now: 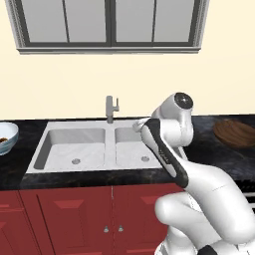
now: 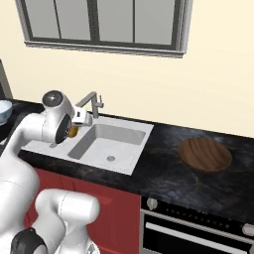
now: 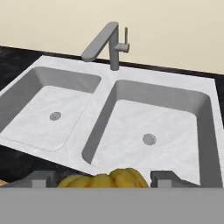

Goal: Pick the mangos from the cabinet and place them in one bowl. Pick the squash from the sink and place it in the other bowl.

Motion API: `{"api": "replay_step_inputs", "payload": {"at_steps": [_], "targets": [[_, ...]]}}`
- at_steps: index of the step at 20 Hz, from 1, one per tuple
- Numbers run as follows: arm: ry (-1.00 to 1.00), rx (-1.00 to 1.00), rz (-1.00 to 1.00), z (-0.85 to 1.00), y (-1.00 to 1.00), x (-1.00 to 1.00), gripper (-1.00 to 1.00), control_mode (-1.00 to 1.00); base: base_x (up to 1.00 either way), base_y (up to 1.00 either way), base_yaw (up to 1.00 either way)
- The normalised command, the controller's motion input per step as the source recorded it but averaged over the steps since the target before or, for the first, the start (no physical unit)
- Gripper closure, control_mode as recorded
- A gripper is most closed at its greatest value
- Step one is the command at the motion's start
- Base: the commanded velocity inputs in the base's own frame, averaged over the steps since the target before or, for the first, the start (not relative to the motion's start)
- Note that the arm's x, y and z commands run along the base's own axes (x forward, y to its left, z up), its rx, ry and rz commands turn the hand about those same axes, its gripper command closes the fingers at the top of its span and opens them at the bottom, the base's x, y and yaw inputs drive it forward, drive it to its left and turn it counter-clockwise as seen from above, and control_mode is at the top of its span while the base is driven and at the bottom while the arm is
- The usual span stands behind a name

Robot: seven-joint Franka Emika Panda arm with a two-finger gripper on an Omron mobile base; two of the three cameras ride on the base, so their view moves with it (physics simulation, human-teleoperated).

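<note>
Squash sits btwn gripper fingers (jaws wide, clamped on it) above sink.

cream wall, grey-framed window, red cupboards

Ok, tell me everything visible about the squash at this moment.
The squash is yellow-orange with rounded, ribbed lobes and a smooth-looking skin. In the hand view just its top shows, sitting between the two dark fingertips of the pincer, above the right basin of the pale grey sink. In the right base view a small orange patch peeks out beside the arm over the sink's edge. Its lower part is hidden; the fingertips flank it closely, so it looks held.
</note>
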Motion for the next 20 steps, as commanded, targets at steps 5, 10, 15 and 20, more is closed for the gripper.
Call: {"api": "replay_step_inputs", "payload": {"at_steps": [5, 10, 15, 20], "targets": [[0.19, -0.10, 0.00, 0.24, -0.19, -0.75, 1.00, -1.00, 0.00, 0.00, 0.00], [0.01, -0.04, 0.00, 0.00, -0.09, -0.30, 1.00, -1.00, 0.00, 0.00, 0.00], [-0.08, 0.00, 0.00, 0.00, -0.44, -0.09, 1.00, -1.00, 0.00, 0.00, 0.00], [-0.09, 0.01, 0.00, 0.01, -0.83, 0.00, 1.00, -1.00, 0.00, 0.00, 0.00]]}}
